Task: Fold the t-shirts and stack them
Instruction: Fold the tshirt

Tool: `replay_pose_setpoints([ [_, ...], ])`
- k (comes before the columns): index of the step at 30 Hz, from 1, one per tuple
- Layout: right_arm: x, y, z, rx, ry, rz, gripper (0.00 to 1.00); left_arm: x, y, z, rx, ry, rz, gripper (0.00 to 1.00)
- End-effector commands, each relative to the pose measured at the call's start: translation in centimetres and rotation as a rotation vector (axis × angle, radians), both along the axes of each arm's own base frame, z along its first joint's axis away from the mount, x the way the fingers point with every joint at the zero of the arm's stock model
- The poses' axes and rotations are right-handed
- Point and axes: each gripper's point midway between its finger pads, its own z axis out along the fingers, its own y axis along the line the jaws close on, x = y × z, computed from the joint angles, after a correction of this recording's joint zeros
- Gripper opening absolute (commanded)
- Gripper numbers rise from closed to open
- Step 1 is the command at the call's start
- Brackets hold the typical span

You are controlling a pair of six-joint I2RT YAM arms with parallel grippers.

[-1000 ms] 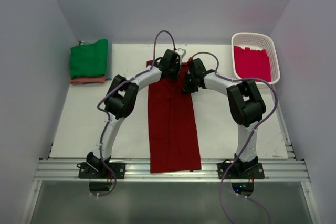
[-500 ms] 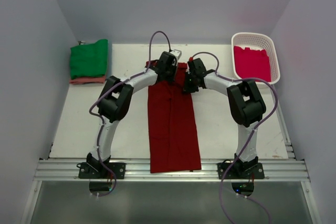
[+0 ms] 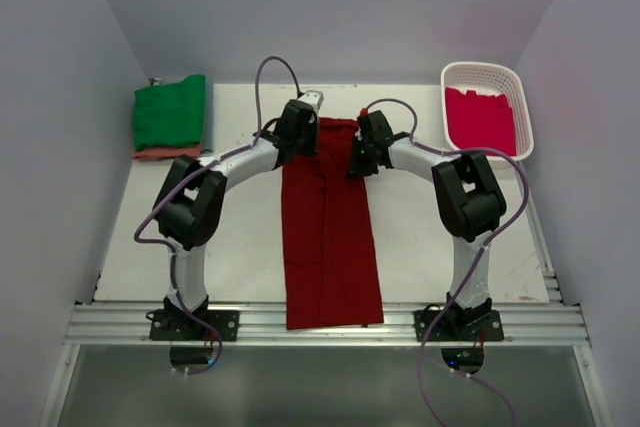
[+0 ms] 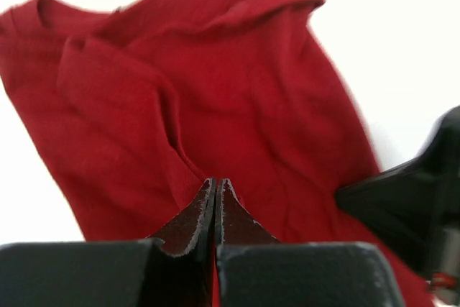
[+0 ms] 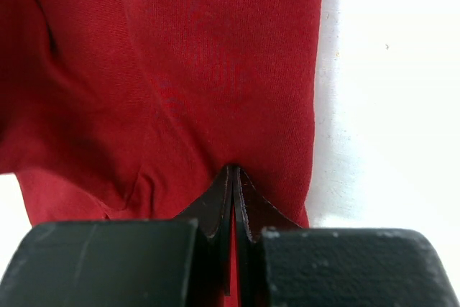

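A large dark red t-shirt [image 3: 330,237] lies folded into a long strip down the middle of the table, its near end over the front rail. My left gripper [image 3: 302,135] is at its far left corner, jaws shut, with cloth creases running into the tips [image 4: 215,181]. My right gripper [image 3: 358,159] is at the strip's far right edge, shut on the shirt's edge [image 5: 233,170]. A crimson-pink t-shirt [image 3: 480,119] lies in the basket. A folded green t-shirt [image 3: 170,112] sits on a salmon-pink one [image 3: 165,153] at the far left.
The white lattice basket [image 3: 483,67] stands at the far right corner. White walls close in the table on three sides. The metal rail [image 3: 250,322] runs along the near edge between the arm bases.
My left gripper has moved left from the strip's far middle to its far left corner, uncovering the collar end. The right gripper has stayed put.
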Motion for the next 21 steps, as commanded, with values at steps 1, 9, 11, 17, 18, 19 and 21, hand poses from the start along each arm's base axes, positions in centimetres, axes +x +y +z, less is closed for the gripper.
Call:
replay_pose_setpoints([
  [1, 0.8, -0.8, -0.9, -0.030, -0.001, -0.016, 0.00, 0.2, 1.2, 1.2, -0.062, -0.029, 0.049, 0.00],
  [9, 0.8, -1.0, -1.1, -0.033, 0.003, -0.018, 0.00, -2.3, 4.1, 1.3, -0.112, -0.026, 0.158, 0.00],
  [11, 0.8, -1.0, -1.0, -0.034, -0.001, -0.016, 0.00, -3.2, 5.1, 1.2, -0.107, -0.021, 0.196, 0.04],
  [17, 1.0, -0.6, 0.8, -0.004, -0.029, 0.001, 0.03, -5.4, 8.0, 2.0, -0.129, -0.056, 0.318, 1.00],
  [18, 1.0, -0.4, 1.4, 0.008, -0.039, 0.013, 0.07, -5.7, 8.1, 2.2, -0.148, -0.077, 0.311, 1.00],
  [19, 1.0, -0.1, 2.2, 0.026, -0.054, 0.026, 0.19, -5.9, 7.9, 4.2, -0.187, -0.121, 0.297, 1.00],
  [21, 1.2, 0.4, 5.3, 0.069, -0.116, 0.041, 0.31, -6.1, 6.3, 6.6, -0.265, -0.172, 0.204, 1.00],
])
